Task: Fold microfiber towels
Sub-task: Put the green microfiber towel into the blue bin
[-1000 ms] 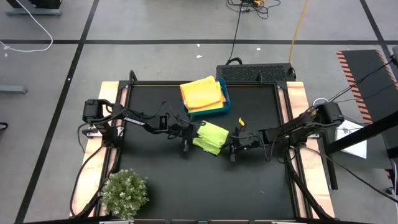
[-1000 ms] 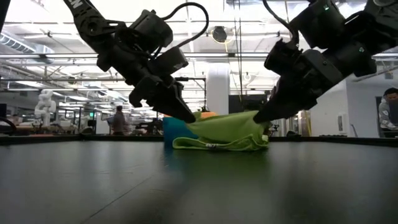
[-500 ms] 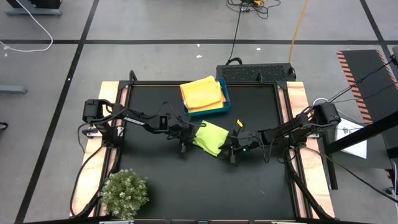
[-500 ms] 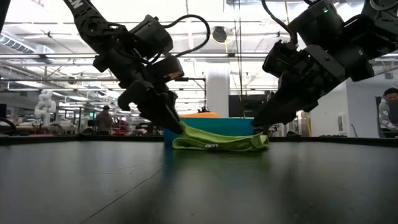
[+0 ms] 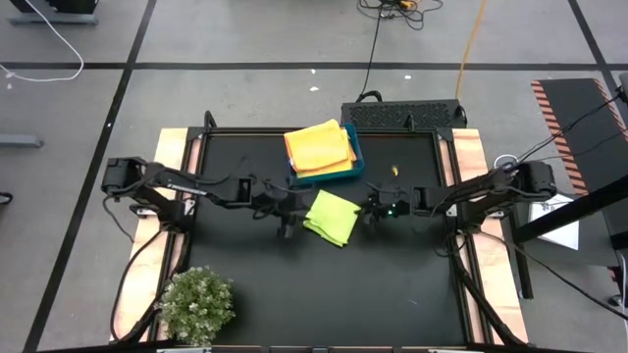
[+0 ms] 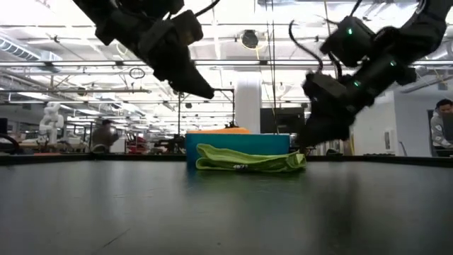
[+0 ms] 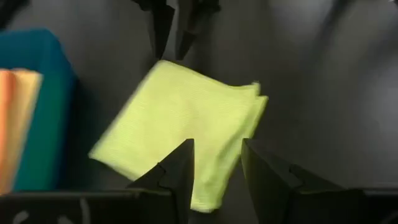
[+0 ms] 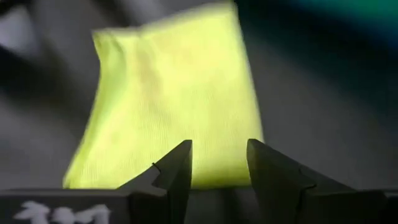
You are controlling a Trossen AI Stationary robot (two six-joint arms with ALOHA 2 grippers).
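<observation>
Left of centre in the high view: left hand [image 5: 286, 208] raised, fingers parted, empty. Centre: folded lime towel [image 5: 332, 217] flat on the table [image 5: 392, 284], below the blue bin [image 5: 355, 157] holding yellow towels [image 5: 319, 146]. Right: right hand [image 5: 374, 208] angled down, fingers parted, empty.

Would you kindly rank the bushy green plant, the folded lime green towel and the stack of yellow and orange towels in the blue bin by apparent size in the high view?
1. Bushy green plant, largest.
2. Stack of yellow and orange towels in the blue plastic bin.
3. Folded lime green towel, smallest.

The plant and the stack look close in size, so their order is unsure.
</observation>
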